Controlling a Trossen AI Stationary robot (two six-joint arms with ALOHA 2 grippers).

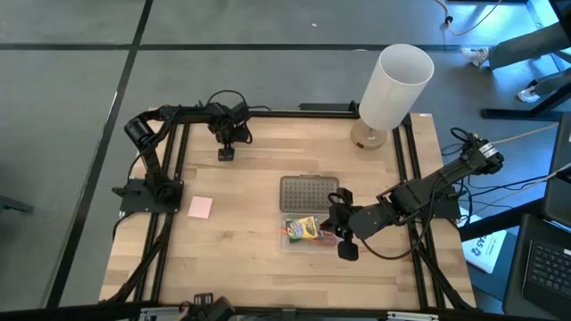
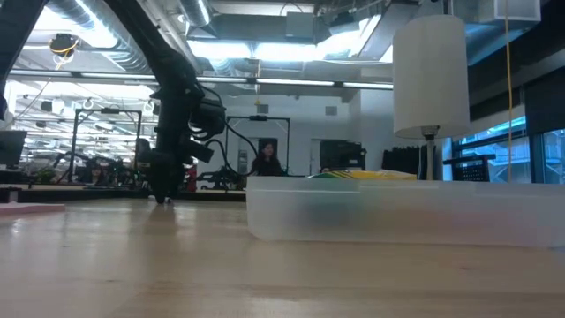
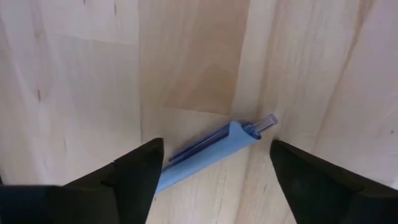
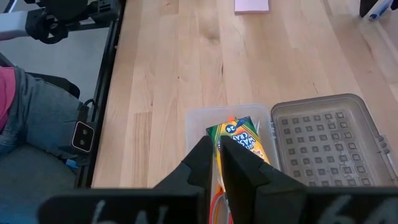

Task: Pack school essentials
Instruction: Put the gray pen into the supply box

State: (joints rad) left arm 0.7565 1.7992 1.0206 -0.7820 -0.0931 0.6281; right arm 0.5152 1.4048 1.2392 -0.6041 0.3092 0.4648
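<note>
A short blue-purple pen (image 3: 208, 152) lies flat on the wooden table at its far left. My left gripper (image 3: 214, 174) (image 1: 226, 153) points down over it, open, with one finger on either side of the pen. A pink square pad (image 1: 200, 207) lies flat toward the left. A clear box tray (image 1: 308, 234) holds the green-yellow crayon box (image 4: 239, 140), with something red (image 1: 328, 239) beside it. The tray's grey dotted lid (image 4: 323, 140) lies open on the far side. My right gripper (image 4: 216, 152) is shut and hovers above the tray's near right part (image 1: 343, 239). My left gripper comes at the pen from above, fingers pointing down, the pen lying slantwise between them on the table. One end of the pen (image 3: 163, 179) runs under the edge of one finger (image 3: 140, 177); I cannot tell whether they touch.
A tall white cylinder lamp (image 1: 393, 85) stands at the far right of the table. Black frame rails (image 1: 169, 178) run along the left and right edges. A person's legs (image 4: 25, 118) show beside the table. Bare wood lies between the pad and the box.
</note>
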